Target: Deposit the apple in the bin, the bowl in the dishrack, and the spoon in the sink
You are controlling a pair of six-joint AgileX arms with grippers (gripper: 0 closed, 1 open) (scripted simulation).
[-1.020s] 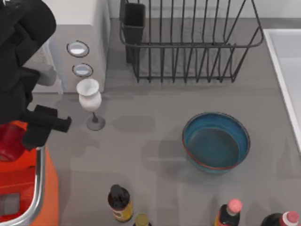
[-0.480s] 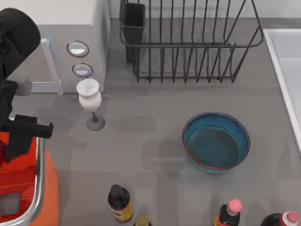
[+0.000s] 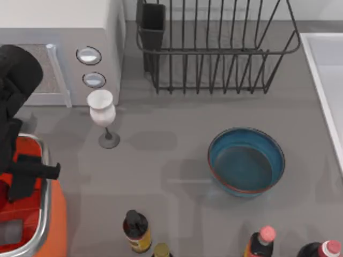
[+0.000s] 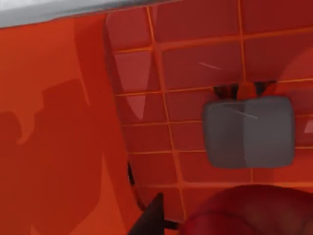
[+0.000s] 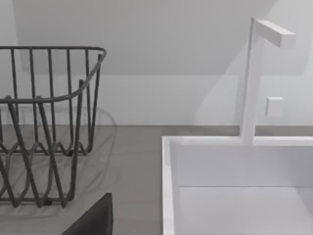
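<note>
My left gripper (image 3: 17, 182) hangs over the orange bin (image 3: 45, 214) at the table's front left, shut on the red apple (image 4: 244, 213). In the left wrist view the apple sits close, beside one dark fingertip (image 4: 151, 218), above the bin's red gridded floor (image 4: 195, 63). On the table right of centre lies the blue bowl (image 3: 246, 162), with nothing in it. The black wire dishrack (image 3: 214, 48) stands at the back. The white sink (image 3: 324, 80) runs along the right edge. A dark part of my right gripper (image 5: 93, 220) shows near the dishrack (image 5: 44, 122) and sink (image 5: 234, 166). The spoon is out of view.
A white microwave (image 3: 80, 32) stands at the back left with a white goblet (image 3: 102, 113) just in front of it. Bottles (image 3: 136, 230) (image 3: 261, 241) line the front edge. A white faucet (image 5: 254, 73) rises behind the sink.
My left arm has drawn back toward the front left, carrying the apple further over the bin. More of the microwave front is uncovered. The bowl has not moved.
</note>
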